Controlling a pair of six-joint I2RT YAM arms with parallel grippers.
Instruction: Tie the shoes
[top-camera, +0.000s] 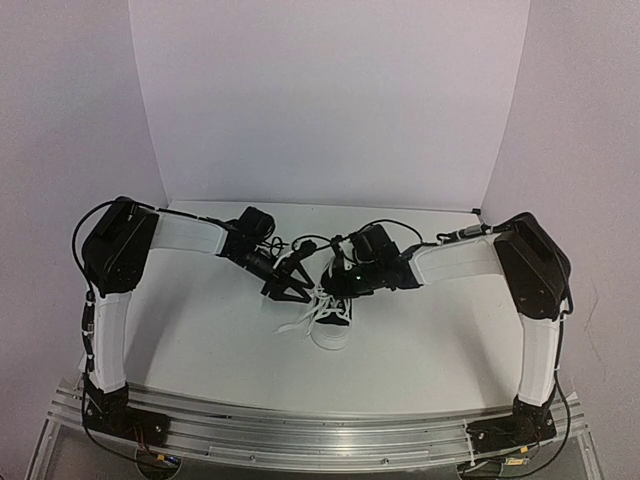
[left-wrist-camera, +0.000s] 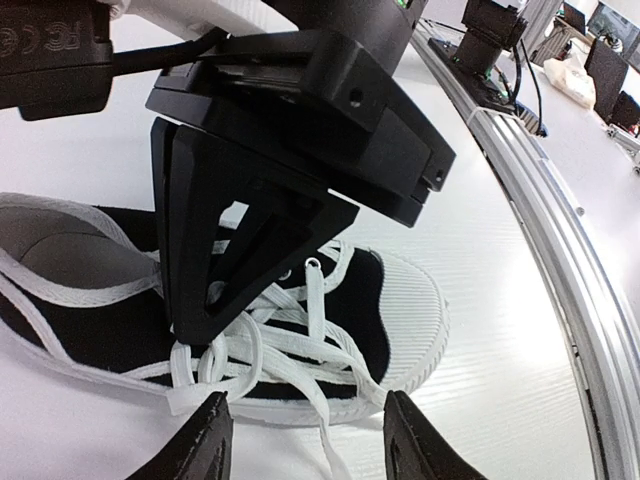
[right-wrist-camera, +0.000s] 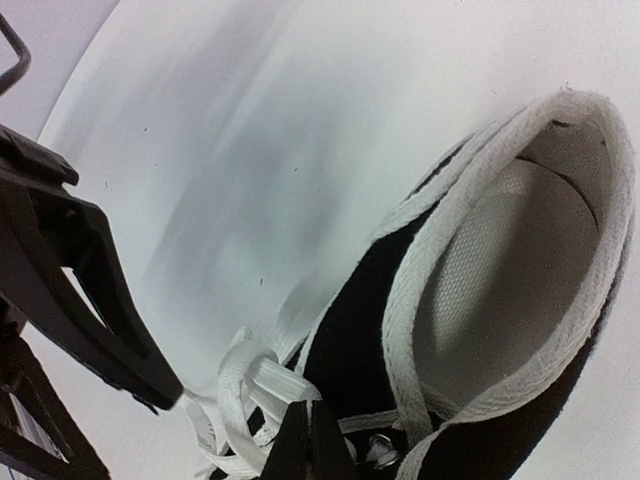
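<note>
L jaws open, R jaws pinching laces (left-wrist-camera: 314, 300)

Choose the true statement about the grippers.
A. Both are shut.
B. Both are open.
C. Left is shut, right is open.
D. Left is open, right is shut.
D: the left gripper has its fingers apart over the laces, and the right gripper has its fingers pressed together.

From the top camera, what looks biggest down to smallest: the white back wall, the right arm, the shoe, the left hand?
1. white back wall
2. right arm
3. shoe and left hand look about alike, so no ranking.
</note>
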